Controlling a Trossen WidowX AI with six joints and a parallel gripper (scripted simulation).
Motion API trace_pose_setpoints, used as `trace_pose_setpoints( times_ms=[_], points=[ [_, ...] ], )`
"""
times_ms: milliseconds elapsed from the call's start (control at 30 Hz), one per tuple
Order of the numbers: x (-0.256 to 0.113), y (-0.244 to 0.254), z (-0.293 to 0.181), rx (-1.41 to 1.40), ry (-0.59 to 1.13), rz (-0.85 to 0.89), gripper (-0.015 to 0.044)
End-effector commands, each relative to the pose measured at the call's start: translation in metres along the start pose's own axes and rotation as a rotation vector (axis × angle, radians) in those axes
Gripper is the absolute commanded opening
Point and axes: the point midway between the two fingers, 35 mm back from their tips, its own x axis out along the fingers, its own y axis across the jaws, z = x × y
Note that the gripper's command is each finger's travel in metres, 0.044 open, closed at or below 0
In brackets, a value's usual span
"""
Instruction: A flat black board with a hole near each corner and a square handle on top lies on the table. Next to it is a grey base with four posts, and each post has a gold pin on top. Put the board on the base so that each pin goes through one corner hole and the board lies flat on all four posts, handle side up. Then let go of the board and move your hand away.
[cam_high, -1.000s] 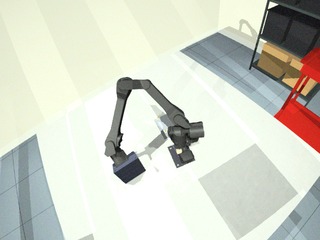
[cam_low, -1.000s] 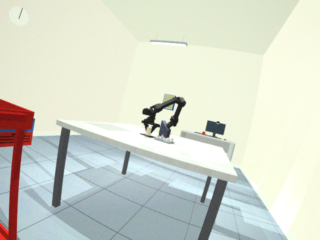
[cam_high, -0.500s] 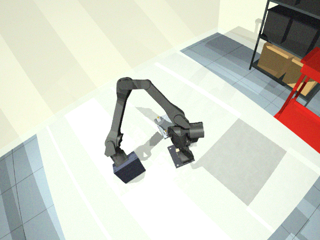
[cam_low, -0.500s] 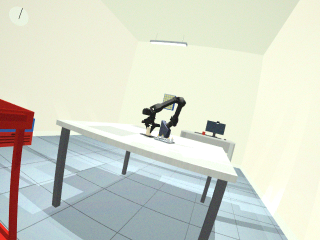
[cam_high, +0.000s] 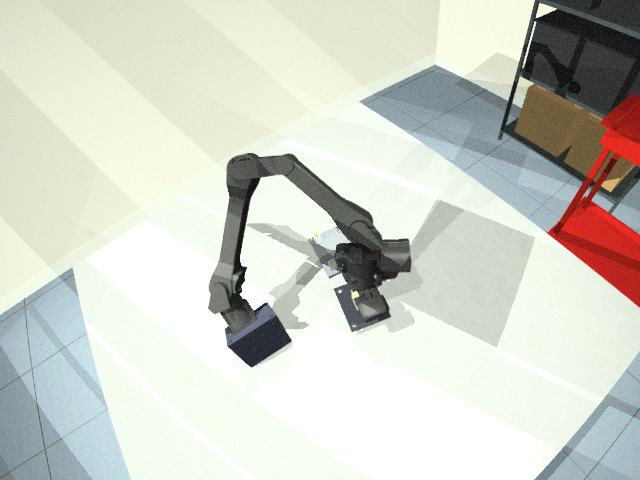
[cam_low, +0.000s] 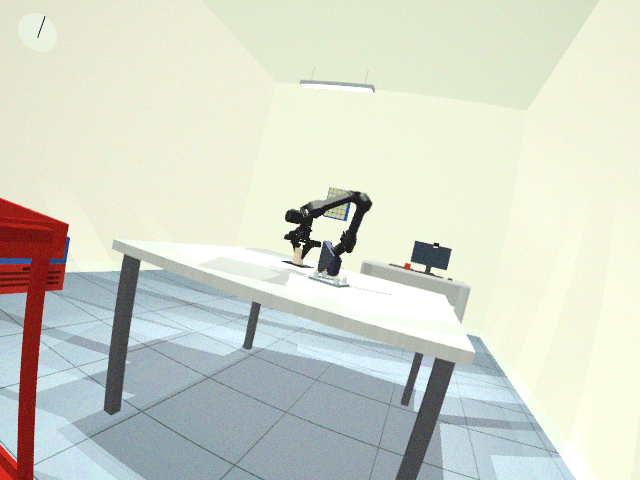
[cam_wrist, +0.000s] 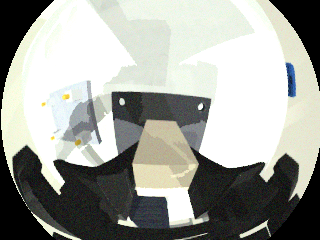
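While the black board (cam_high: 347, 308) (cam_low: 289, 262) (cam_wrist: 130, 117) hangs above the counter (cam_high: 330, 392) (cam_low: 217, 268) (cam_wrist: 240, 100), low centre of the top view, the hand (cam_low: 298, 249) (cam_wrist: 165, 172) pinches its square handle (cam_high: 355, 299) (cam_low: 297, 256) (cam_wrist: 165, 150), presumably so the holes stay uncovered for the pins.

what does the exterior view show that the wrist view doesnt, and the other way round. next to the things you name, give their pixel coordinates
Only the exterior view: a long white ceiling lamp (cam_low: 337, 86), a dark flat monitor (cam_low: 431, 254) and the table's dark square legs (cam_low: 122, 333).

Only the wrist view: two round corner holes, open, in the flat black board (cam_low: 310, 266) (cam_wrist: 161, 106).

Both: that board, its tan block-shaped handle (cam_low: 297, 256) (cam_wrist: 164, 150) held by the black end effector (cam_low: 298, 250) (cam_wrist: 165, 172), and the grey base with gold-pinned posts (cam_low: 330, 282) (cam_wrist: 65, 112).
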Motion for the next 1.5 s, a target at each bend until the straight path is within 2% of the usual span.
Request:
trace_pose_setpoints(
  times_ms=[0,567,1467],
  points=[
    [-0.015,0.0,0.003,-0.011,-0.014,-0.011,0.0],
    [-0.057,0.001,-0.001,-0.011,-0.013,-0.01,0.0],
    [-0.061,0.052,0.013,-0.029,-0.018,-0.024,0.0]
  ],
)
